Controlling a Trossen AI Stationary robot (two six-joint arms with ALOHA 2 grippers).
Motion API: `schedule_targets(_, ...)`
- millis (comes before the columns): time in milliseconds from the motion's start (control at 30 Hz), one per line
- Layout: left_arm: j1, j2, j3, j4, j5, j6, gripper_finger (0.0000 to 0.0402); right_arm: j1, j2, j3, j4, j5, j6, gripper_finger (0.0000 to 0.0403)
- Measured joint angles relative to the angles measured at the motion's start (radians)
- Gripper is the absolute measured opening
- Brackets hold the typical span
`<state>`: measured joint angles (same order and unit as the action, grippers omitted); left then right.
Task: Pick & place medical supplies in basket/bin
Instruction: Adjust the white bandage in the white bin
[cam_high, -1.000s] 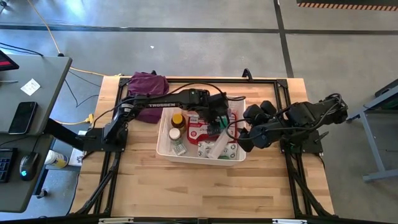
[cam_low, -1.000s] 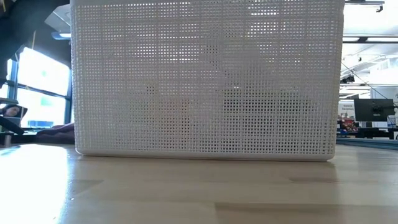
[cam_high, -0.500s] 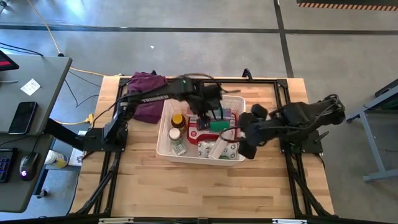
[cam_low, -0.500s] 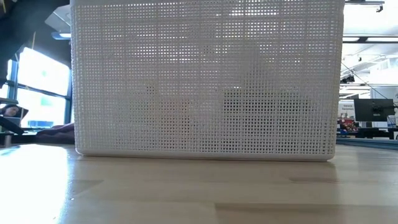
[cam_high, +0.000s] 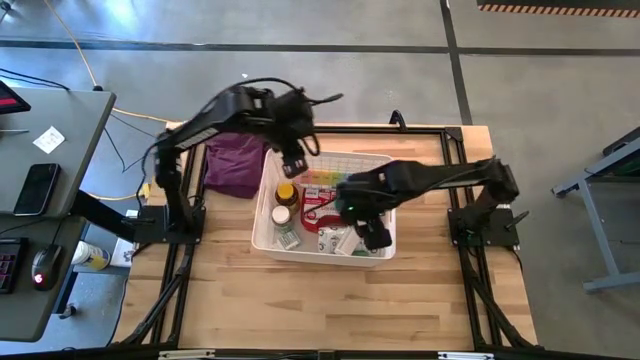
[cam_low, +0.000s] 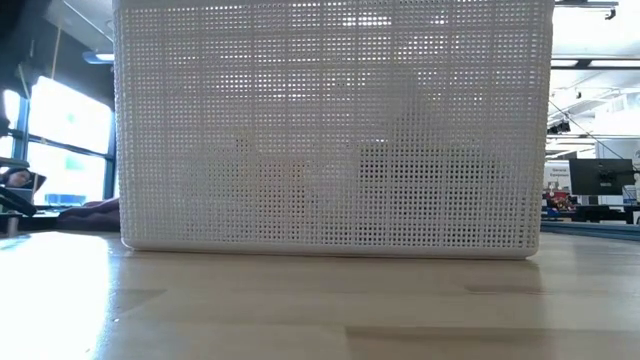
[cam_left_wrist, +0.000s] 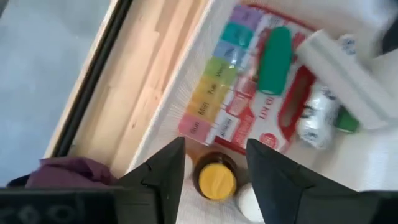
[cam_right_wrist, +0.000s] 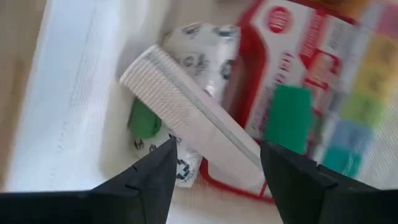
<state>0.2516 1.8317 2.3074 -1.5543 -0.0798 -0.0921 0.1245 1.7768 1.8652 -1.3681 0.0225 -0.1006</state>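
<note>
- The white basket (cam_high: 262, 228) is sitting near the centre of the high view, on the wooden table (cam_high: 320, 300); in the low view its slotted wall (cam_low: 330, 130) is filling most of the frame.
- The left gripper (cam_high: 297, 163) is hanging over the upper left corner of the basket, its fingers (cam_left_wrist: 163, 171) standing apart with nothing between them.
- Below it, the amber bottle (cam_left_wrist: 216, 179) with a yellow cap is standing beside the rainbow pill organizer (cam_left_wrist: 217, 78).
- The green tube (cam_left_wrist: 274, 59) is lying on the red first-aid pouch (cam_left_wrist: 273, 118).
- The right gripper (cam_high: 372, 232) is reaching over the lower right part of the basket, jaws apart and empty.
- The beige roll (cam_right_wrist: 186, 112) is lying under it, over the white printed packet (cam_right_wrist: 202, 46).
- The purple cloth (cam_high: 232, 165) is lying left of the basket.
</note>
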Motion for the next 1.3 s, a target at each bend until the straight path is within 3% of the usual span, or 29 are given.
schedule_targets(200, -0.011, -0.109, 0.0, -0.018, -0.038, -0.083, 0.0194, -0.021, 0.082, 0.0, 0.023, -0.055, -0.258, 0.0231)
schedule_targets(533, -0.038, -0.25, 0.0, -0.018, -0.124, -0.204, 0.0193, -0.069, 0.179, 0.0, 0.089, -0.104, -0.466, 0.0283)
schedule_targets(1067, -0.038, -0.292, 0.001, -0.017, -0.112, -0.257, 0.0184, -0.119, 0.251, -0.014, 0.125, -0.189, -0.444, 0.0259)
schedule_targets(1300, -0.038, -0.292, 0.001, -0.017, -0.112, -0.257, 0.0182, -0.154, 0.252, -0.018, 0.164, -0.187, -0.217, 0.0247)
